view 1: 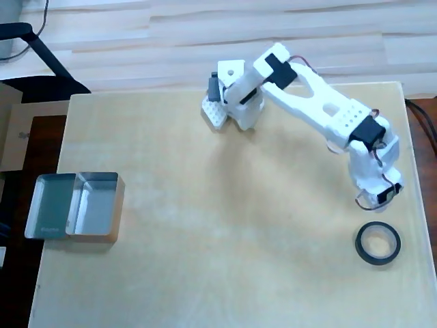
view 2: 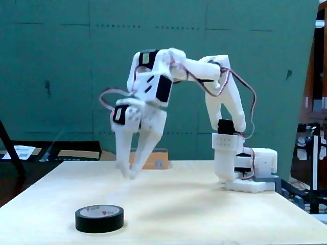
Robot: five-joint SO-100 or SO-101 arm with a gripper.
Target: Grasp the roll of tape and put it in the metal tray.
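One roll of tape (view 1: 377,243), one metal tray (view 1: 75,206), one claw (view 2: 129,172)

arm bent over, wrist down | claw (view 2: 129,172) nearly closed, empty, above table

tape (view 2: 99,218) black | tray (view 1: 95,217) silver, greenish half | arm (view 1: 307,102) white | table (view 1: 225,232) pale wood

An office or hobby workspace: a pale wooden table (view 1: 225,225) on light plank flooring (view 1: 171,27), a teal partition wall (view 2: 61,76) behind, with papers (view 2: 18,151) and cables (view 2: 306,199) around.
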